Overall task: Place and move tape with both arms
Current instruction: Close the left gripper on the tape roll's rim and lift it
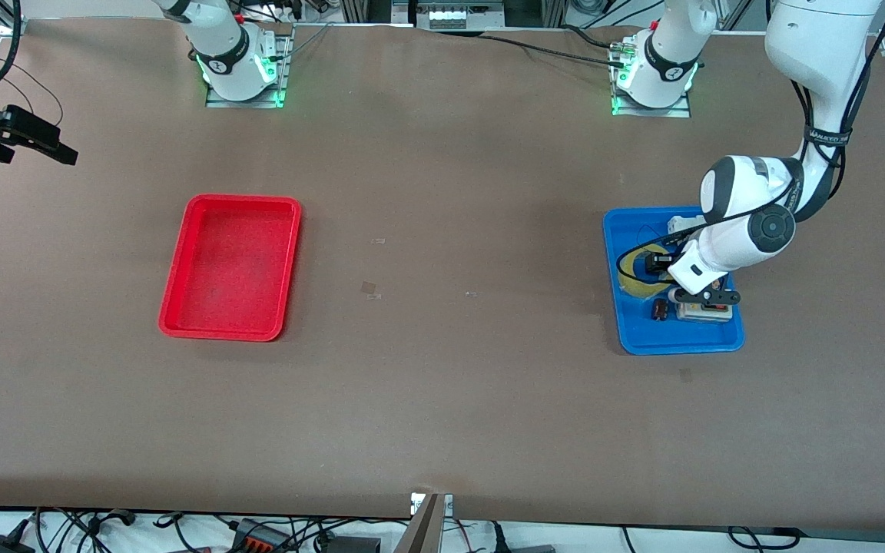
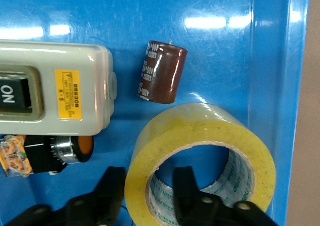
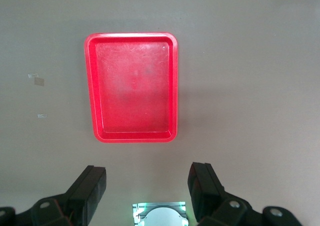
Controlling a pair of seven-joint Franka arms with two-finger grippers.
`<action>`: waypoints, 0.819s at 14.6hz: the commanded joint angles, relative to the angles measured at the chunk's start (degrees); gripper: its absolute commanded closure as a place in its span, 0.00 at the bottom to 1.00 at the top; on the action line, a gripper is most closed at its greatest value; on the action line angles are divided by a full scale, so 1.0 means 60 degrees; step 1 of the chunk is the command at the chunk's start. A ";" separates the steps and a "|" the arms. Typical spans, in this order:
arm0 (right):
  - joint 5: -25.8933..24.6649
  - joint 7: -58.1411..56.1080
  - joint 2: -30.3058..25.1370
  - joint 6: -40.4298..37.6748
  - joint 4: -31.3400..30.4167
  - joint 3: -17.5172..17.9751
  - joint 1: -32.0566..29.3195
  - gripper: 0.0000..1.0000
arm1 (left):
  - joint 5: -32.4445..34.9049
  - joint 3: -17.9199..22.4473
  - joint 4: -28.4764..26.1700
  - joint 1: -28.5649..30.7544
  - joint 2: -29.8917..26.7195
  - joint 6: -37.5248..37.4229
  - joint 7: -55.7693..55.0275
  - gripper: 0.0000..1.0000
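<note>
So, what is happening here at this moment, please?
The left gripper is down in the blue tray, its fingers straddling the wall of the yellow tape, one finger inside the hole and one outside; it is not yet clamped. A brown capacitor and a grey switch box lie beside the tape in that tray. The right gripper waits open, high over the table, with the red tray holding nothing.

Broad brown table (image 1: 442, 399) under even light, tangled black cables (image 1: 181, 530) along its near edge.
</note>
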 commanded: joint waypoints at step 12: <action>-0.0052 -0.0015 -0.0079 0.0076 0.0054 0.0083 -0.0029 0.02 | -0.0123 -0.0485 0.1015 0.0444 -0.2351 -0.3520 0.0295 0.91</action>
